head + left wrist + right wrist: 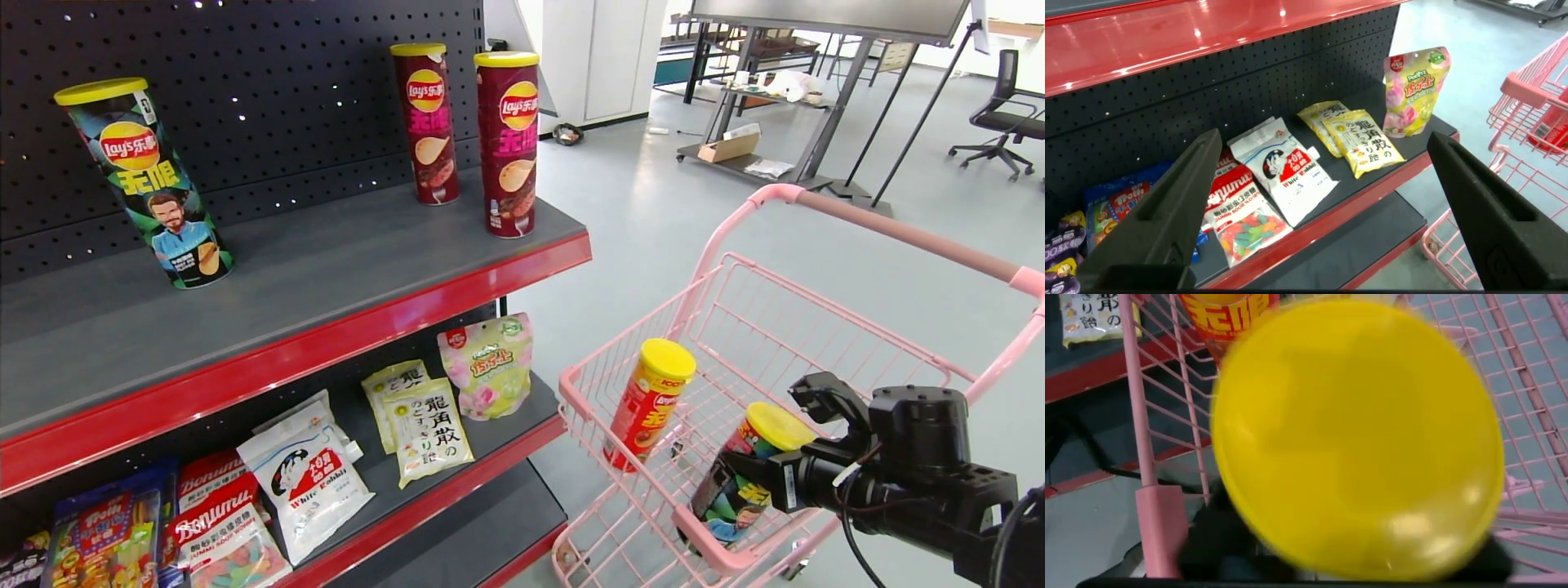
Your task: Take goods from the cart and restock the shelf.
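A green chip can [739,482] with a yellow lid [1355,441] leans tilted at the near corner of the pink cart [890,229]. My right gripper [771,429] is shut on its upper end. A red chip can [649,404] leans against the cart's left wall just beyond it. The upper shelf [269,278] holds another green can [147,184] at the left and two maroon cans [508,143] at the right. My left gripper [1323,139] hangs open and empty, facing the lower shelf [1355,204].
Snack bags lie on the lower shelf: a white bag [306,482], yellow bags [424,429], a pink-green bag [488,367] and red bags [216,523]. The upper shelf has free room between its cans. Open floor lies behind the cart, with a rack [767,90] and chair [1004,114].
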